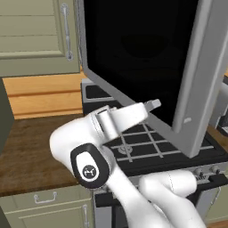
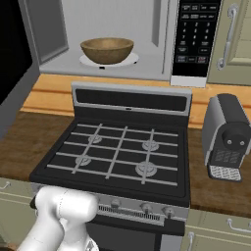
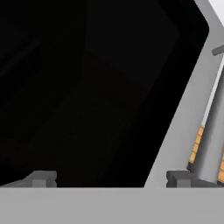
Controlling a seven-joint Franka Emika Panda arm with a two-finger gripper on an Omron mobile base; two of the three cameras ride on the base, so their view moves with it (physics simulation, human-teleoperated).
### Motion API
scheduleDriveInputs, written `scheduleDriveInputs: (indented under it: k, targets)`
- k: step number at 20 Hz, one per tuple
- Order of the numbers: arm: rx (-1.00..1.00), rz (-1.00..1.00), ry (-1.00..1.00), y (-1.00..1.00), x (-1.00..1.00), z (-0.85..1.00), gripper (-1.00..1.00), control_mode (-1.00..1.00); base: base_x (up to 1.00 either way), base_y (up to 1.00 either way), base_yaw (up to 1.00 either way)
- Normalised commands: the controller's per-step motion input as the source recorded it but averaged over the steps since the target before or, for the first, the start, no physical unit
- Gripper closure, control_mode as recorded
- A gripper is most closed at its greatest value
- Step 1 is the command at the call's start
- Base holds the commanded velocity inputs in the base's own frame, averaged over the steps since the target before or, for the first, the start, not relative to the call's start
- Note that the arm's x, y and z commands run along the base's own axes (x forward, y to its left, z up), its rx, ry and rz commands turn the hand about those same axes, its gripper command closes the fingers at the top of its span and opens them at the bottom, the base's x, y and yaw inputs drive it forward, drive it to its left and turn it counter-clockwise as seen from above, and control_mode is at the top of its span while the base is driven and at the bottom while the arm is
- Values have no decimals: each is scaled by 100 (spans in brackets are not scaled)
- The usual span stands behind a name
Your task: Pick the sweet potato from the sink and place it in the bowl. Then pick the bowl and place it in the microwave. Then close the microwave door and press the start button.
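Wood counter (image 2: pixel 19 142) carries coffee machine (image 2: pixel 226 137).

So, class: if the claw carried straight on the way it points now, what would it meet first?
The claw, open, faces the black glass of the microwave door. That glass looks like the first thing it would meet, and close by, though exact depth is hard to judge.

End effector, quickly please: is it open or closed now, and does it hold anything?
End effector: open, holding nothing; its fingertips stand wide apart, close in front of the black glass of the microwave door.
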Motion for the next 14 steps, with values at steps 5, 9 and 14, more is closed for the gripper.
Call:
scheduleDriveInputs:
  k: [5, 9, 14]
  targets:
    - [2, 1, 0, -79, 17, 13, -100, -100, 0, 0, 0]
    - [7, 12, 0, -75, 56, 19, -100, -100, 0, 0, 0]
    - [12, 28, 0, -69, 72, 19, -100, -100, 0, 0, 0]
